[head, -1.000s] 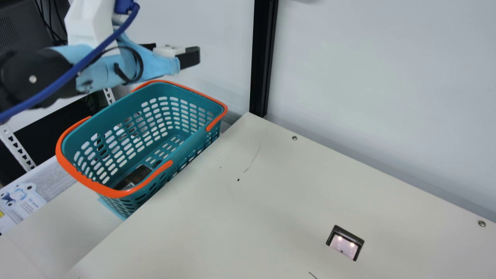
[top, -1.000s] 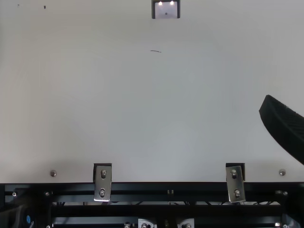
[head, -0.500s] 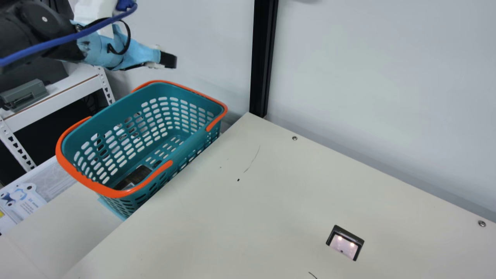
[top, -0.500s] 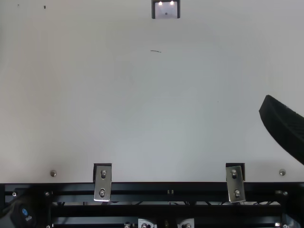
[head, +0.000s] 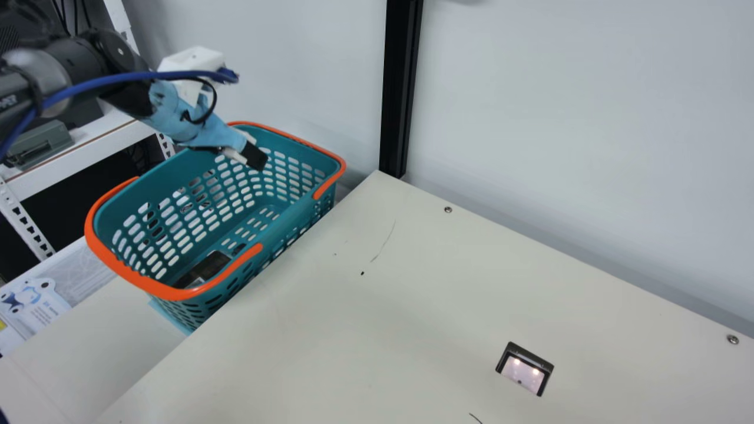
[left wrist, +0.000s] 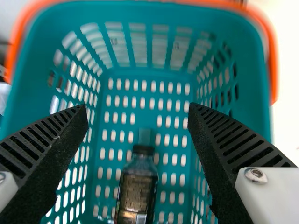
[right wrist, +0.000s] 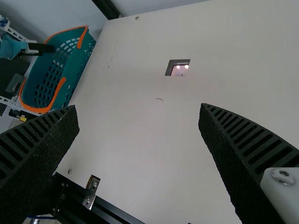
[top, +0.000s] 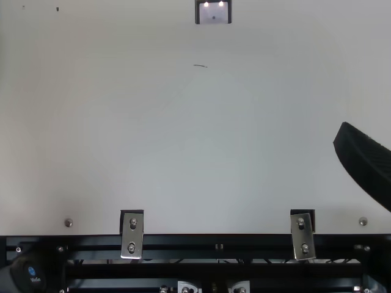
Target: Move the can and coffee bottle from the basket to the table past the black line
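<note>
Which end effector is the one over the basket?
The left end effector: it hangs open above the teal basket, where a bottle lies, while the right end effector is open over the table.

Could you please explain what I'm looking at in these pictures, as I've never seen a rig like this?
It is a robot with two arms, each ending in a two-fingered gripper. The main view comes from a camera on a neck between the arms; the top view looks steeply down from a fixed camera. Each wrist view comes from a camera on that arm, with its own fingers at the bottom edge.

The teal basket stands beside the cream table, with a dark bottle lying inside. Set in the table is a small dark-framed panel showing two bright spots.

The left gripper is open above the basket, and the right gripper is open above the table. Neither holds anything.
</note>
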`<state>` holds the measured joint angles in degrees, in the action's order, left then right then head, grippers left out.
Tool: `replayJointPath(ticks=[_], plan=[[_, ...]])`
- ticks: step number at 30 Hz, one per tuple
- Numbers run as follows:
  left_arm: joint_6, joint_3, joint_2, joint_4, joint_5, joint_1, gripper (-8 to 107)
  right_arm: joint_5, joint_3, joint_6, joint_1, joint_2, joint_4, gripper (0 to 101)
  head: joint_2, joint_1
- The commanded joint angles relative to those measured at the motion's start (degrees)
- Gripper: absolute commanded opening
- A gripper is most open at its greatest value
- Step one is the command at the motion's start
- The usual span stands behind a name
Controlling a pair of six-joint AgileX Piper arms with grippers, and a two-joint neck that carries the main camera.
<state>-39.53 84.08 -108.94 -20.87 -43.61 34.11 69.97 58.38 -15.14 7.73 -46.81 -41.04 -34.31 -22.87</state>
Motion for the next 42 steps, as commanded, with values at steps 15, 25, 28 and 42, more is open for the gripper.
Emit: replayJointPath(ticks=[15,25,28,42], plan=[[1.0,-4.1,-7.5,7.9,0.4,0.2,90,0.0,0.0,0.0,0.0,0.0,0.0,101,-0.7,-1.2],[3.8,-4.7,-10.3,10.9,-1.1,0.9,90,0.0,0.0,0.0,0.0,0.0,0.0,101,-0.7,-1.2],[4.5,-4.9,-11.1,11.9,-1.4,1.0,90,0.0,0.0,0.0,0.0,0.0,0.0,101,-0.7,-1.2],[6.4,-5.9,-14.7,15.1,-0.9,0.6,90,0.0,0.0,0.0,0.0,0.0,0.0,101,-0.7,-1.2]])
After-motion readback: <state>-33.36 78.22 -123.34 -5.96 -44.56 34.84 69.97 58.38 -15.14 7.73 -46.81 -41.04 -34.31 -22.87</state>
